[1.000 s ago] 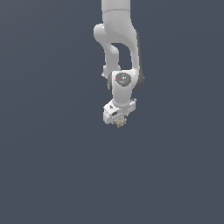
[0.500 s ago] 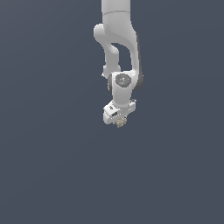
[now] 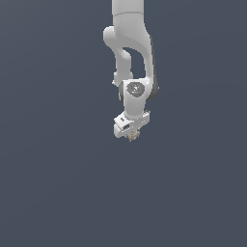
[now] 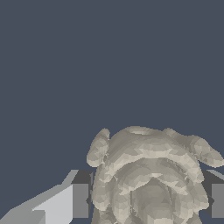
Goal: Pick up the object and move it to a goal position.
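The object point(image 4: 151, 175) is a tan-beige, mottled, ridged lump that fills the space between my two grey fingertips point(image 4: 80, 200) in the wrist view. In the exterior view only a small beige bit of the object point(image 3: 133, 137) shows under the white hand. My gripper point(image 3: 132, 135) hangs from the white arm, pointing down, in the middle of the exterior view. It is shut on the object, with a finger at each side of it. No goal marker shows in either view.
A plain dark blue-grey surface point(image 3: 58, 183) fills the background in both views. The white arm point(image 3: 130, 43) comes down from the top edge of the exterior view.
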